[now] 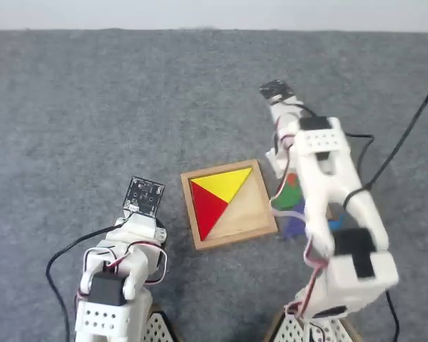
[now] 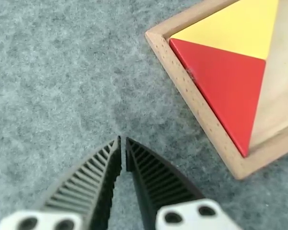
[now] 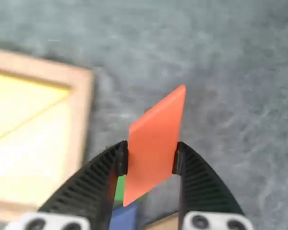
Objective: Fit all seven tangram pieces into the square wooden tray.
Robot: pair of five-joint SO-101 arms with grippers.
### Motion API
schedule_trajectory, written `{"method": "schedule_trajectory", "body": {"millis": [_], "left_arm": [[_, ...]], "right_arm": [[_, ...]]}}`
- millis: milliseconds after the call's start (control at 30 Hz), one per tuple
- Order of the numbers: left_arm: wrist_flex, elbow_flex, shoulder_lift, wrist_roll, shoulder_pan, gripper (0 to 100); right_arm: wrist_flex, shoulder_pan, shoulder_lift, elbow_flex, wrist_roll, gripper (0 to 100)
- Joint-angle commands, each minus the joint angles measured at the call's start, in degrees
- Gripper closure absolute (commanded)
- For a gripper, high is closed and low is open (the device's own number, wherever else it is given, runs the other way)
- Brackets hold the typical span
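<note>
A grey felt-covered desk (image 1: 93, 107) carries everything. Two white arms stand at its near edge. The right arm (image 1: 335, 185) stretches far out over the desk on the right of the tray, while the left arm (image 1: 121, 278) sits folded low at the near left.

The square wooden tray (image 1: 237, 239) lies between the arms, turned slightly on the felt. Its pale rim also shows in the left wrist view (image 2: 192, 103) and the right wrist view (image 3: 84, 120).

Two large pieces lie flat inside the tray. A yellow triangle (image 1: 225, 183) (image 2: 235, 28) (image 3: 19, 100) runs along the far side. A red triangle (image 1: 207, 206) (image 2: 225, 81) runs along the left side. They touch along one slanted edge that leads in from the far-left corner, and the right and near parts of the tray floor are bare wood.

Just right of the tray, partly under the right arm, a green piece (image 1: 291, 194) (image 3: 119, 189) lies on the felt. A blue piece (image 1: 294, 222) (image 3: 122, 218) lies just nearer than it. Their full shapes are hidden.

The right gripper (image 3: 150, 153) is right of the tray, over those two pieces. Its black ribbed fingers (image 3: 110, 167) are clamped on a flat orange parallelogram (image 3: 153, 139), one on each long edge, and the piece stands up tilted beyond the tips.

The left gripper (image 2: 123, 143) hangs over bare felt left of the tray, apart from its rim. Its fingers (image 2: 149, 167) are drawn together to a thin slit with nothing between them.
</note>
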Motion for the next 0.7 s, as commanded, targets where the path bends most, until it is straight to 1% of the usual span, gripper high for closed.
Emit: {"method": "schedule_trajectory", "body": {"millis": [0, 100, 233, 433, 533, 667], "left_arm": [[0.18, -0.57, -0.88, -0.09, -0.18, 98], [0.18, -0.57, -0.88, -0.09, -0.18, 98], [0.18, -0.57, -0.88, -0.09, -0.18, 98], [0.18, -0.57, -0.88, -0.09, -0.18, 98], [0.18, -0.57, -0.88, -0.09, -0.18, 98], [0.18, -0.57, -0.88, -0.09, -0.18, 98]], "right_arm": [[1.01, -5.05, -11.21, 3.52, -4.31, 88.8], [0.48, -8.66, -15.60, 9.14, -9.05, 88.8], [0.22, -13.76, -15.16, 12.31, -14.42, 88.7], [-4.35, -16.66, -9.01, 12.57, -15.38, 88.7], [-4.88, -17.36, -6.20, 11.96, -15.38, 88.7], [-4.35, -17.19, -6.46, 11.08, -15.30, 88.7]]}}
